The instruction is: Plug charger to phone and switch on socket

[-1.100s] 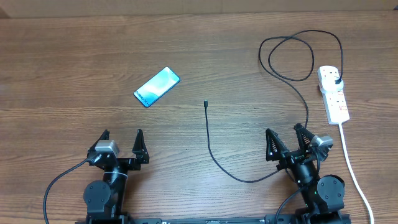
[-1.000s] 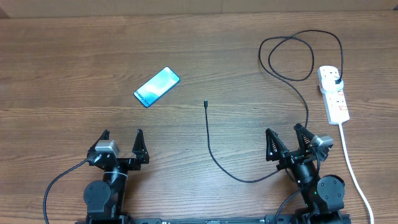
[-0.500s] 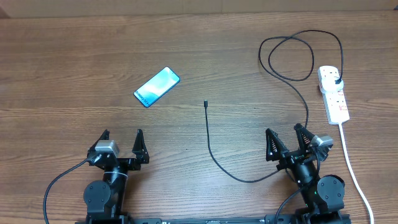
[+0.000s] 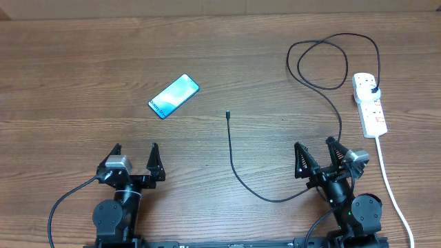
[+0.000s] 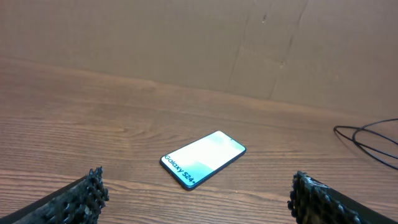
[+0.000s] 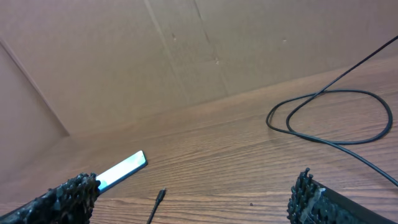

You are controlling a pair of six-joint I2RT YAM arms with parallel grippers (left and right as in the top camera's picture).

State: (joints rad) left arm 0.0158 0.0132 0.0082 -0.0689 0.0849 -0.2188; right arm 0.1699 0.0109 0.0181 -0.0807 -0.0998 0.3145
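Both your arms wait at the near edge of the desk (image 4: pixel 83 62). The left arm (image 4: pixel 114 205) has its jaws spread wide and empty, and so does the right arm (image 4: pixel 353 203). The phone (image 4: pixel 173 96) lies screen-up and angled, ahead of your left arm. The charger (image 4: pixel 231 151) runs from its free connector tip (image 4: pixel 227 114) mid-desk, loops round, and ends at its plug (image 4: pixel 373 88), seated in the socket (image 4: pixel 373 116) on your far right.
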